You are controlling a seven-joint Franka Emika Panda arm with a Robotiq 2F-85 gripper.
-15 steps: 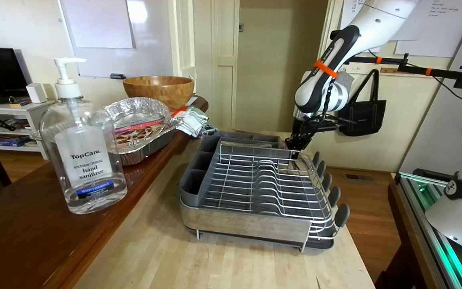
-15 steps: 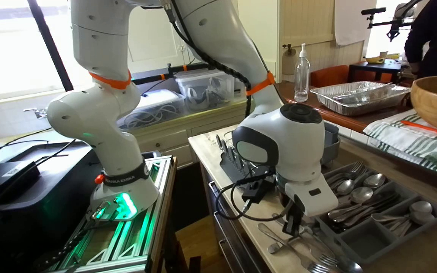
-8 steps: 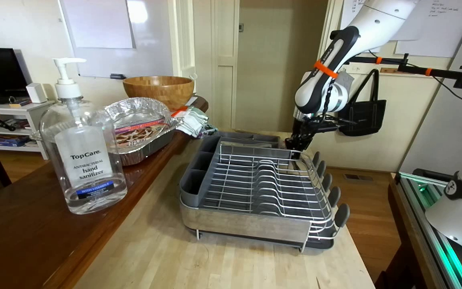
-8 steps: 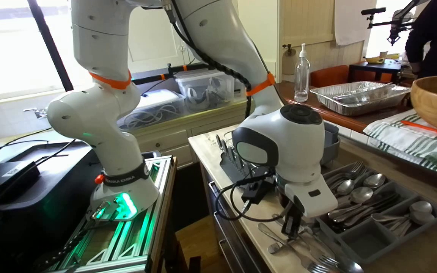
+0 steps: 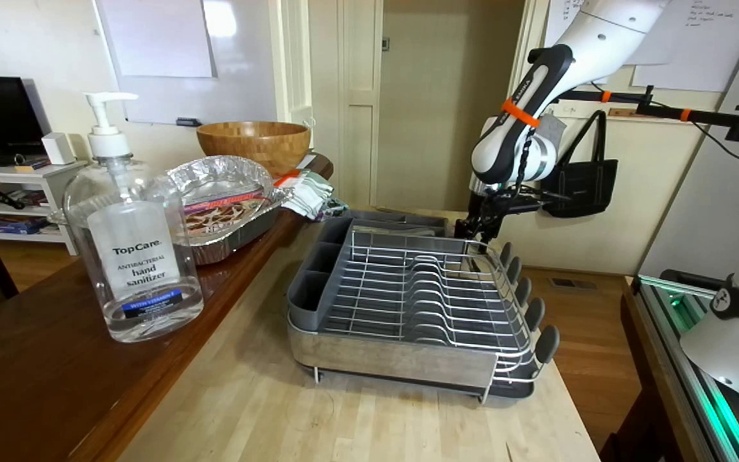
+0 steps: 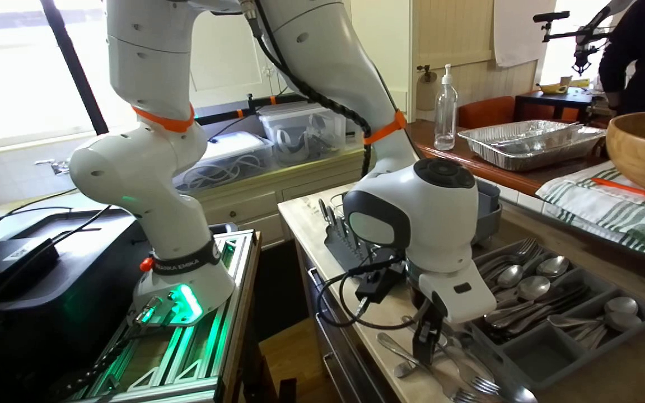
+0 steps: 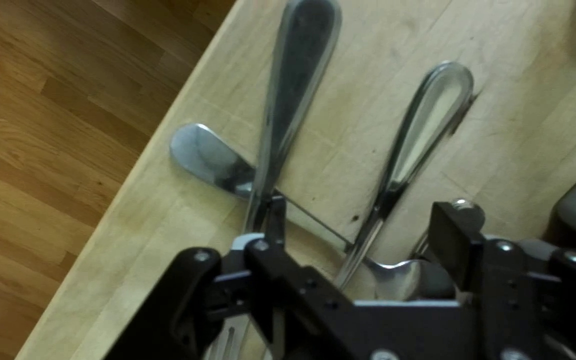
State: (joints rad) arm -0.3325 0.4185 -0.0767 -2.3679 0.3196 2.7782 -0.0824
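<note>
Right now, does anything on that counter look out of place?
Yes: cutlery lies loose on the countertop, beside the gray organizer holding similar pieces. Near the open tool, one fork crosses over another utensil, so it looks untidy.

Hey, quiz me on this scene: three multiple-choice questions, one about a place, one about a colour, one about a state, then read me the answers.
1. Where do the loose forks lie?
A. In the dish rack
B. In the foil pan
C. On the table, outside the cutlery tray

2. What colour is the cutlery tray?
A. Grey
B. Red
C. White

3. How is the gripper?
A. Jaws pressed together
B. Jaws apart
C. Clamped on a bowl

Answers:
1 C: an exterior view shows them on the tabletop.
2 A: its walls look grey there.
3 B: the wrist view shows a gap between the jaws.
</note>
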